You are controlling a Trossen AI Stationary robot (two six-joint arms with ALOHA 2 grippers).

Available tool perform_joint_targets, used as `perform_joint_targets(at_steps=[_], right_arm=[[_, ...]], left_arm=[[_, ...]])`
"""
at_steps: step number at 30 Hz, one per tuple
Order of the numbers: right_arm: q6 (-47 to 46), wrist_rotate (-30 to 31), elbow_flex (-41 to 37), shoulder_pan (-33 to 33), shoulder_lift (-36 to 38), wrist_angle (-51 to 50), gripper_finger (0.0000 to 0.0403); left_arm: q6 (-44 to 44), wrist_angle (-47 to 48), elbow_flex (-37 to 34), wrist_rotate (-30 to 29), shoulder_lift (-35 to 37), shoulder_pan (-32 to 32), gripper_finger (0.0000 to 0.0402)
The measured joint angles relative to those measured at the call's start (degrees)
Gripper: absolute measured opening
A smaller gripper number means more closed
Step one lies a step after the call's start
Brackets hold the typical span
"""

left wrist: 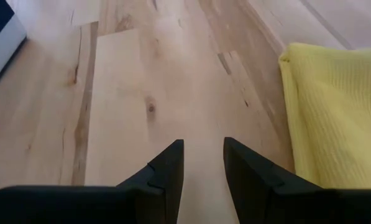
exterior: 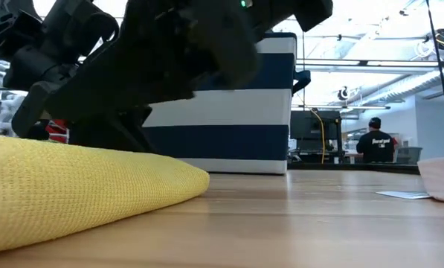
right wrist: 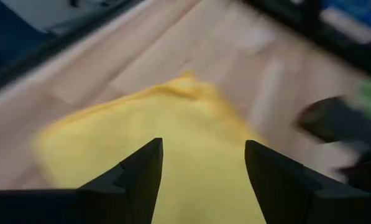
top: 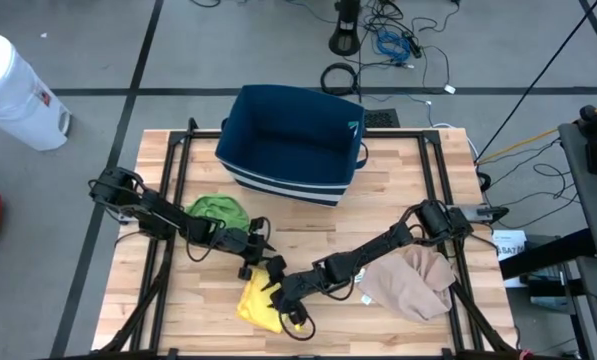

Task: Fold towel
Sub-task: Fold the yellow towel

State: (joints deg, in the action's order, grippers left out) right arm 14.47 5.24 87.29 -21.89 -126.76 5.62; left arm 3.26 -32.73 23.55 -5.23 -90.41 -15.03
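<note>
The yellow towel (top: 258, 300) lies folded near the front edge of the wooden table (top: 378, 200), in front of the navy storage bin (top: 293, 140) and well clear of it. The right gripper (top: 281, 290) sits directly over the towel; its wrist view shows the two dark fingers spread wide with yellow cloth (right wrist: 173, 155) between and beneath them, and nothing pinched. The left gripper (top: 250, 262) stands just beside the towel's rear edge, on the bin side; its fingers (left wrist: 169, 171) are parted by a narrow gap over bare wood, holding nothing, with the towel's hem (left wrist: 334, 106) off to one side. A green cloth (top: 218, 210) lies near the left arm, and a beige cloth (top: 418, 280) lies to the right of the yellow towel, under the right arm. Risks, as judged from this state: the towel is a flat folded piece with clear corners, so a closing pinch could gather several layers and produce a wad in place of a fold. The two grippers stand very close together at the towel, so any converging move could bring them into contact. The right arm's reach across the beige cloth could drag it into the work area. The towel's nearness to the front edge leaves little margin before cloth slides off.
</note>
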Motion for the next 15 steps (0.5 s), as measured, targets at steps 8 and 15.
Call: perform_joint_targets(at_steps=[8, 15], right_arm=[[-10.8, -5.8, -0.4, -0.3, 0.0, -4.4, 0.0210], [-14.9, -5.2, -4.6, -0.1, -0.1, -3.3, 0.0210]], left_arm=[[-0.2, -0.7, 0.0, 0.0, 0.0, -0.2, 0.0119], [-0.2, -1.3, 0.0, 0.1, 0.0, -0.2, 0.0119]])
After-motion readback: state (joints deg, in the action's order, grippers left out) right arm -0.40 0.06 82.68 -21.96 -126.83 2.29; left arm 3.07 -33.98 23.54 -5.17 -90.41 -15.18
